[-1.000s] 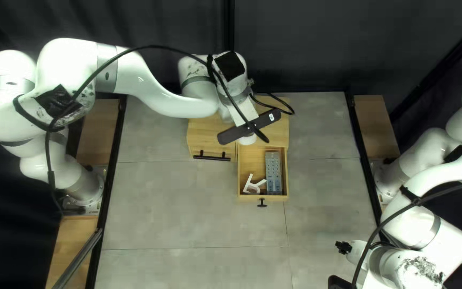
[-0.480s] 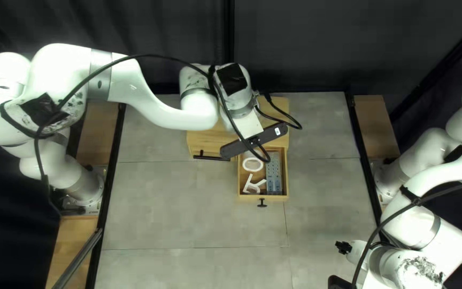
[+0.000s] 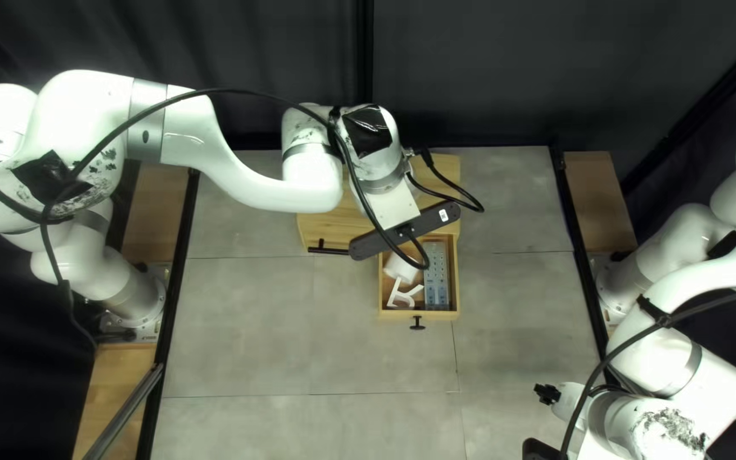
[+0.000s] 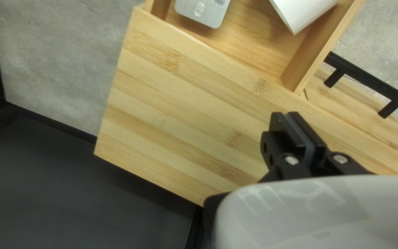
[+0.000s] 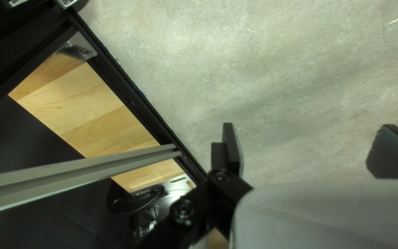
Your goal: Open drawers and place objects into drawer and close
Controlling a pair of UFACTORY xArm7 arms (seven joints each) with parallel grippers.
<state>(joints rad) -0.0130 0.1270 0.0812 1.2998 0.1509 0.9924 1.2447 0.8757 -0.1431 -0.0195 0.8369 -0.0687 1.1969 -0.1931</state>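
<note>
The wooden cabinet [image 3: 441,175] has its right drawer [image 3: 393,314] pulled out. Inside lie a grey remote [image 3: 437,294], a white letter-like piece [image 3: 403,296] and a white cylinder [image 3: 399,269] on its side. The other compartment, with the long black handle [image 3: 325,250], is closed. My left gripper [image 3: 404,231] is over the cabinet, its fingertips hidden there. In the left wrist view that gripper [image 4: 285,115] is shut and empty above the cabinet top [image 4: 185,106], with the cylinder [image 4: 302,14] ahead of it. My right gripper [image 5: 309,138] stands open over bare floor-grey tabletop.
A metal rail [image 5: 79,173] and a black frame edge [image 5: 134,101] run beside my right gripper. In the top left view my right arm [image 3: 683,366] stays at the lower right. A black cable [image 3: 355,183] loops beside my left wrist.
My left wrist has moved slightly toward the near edge. The white cylinder has come into view in the open drawer, first showing as a ring, now on its side. My right arm is still.
</note>
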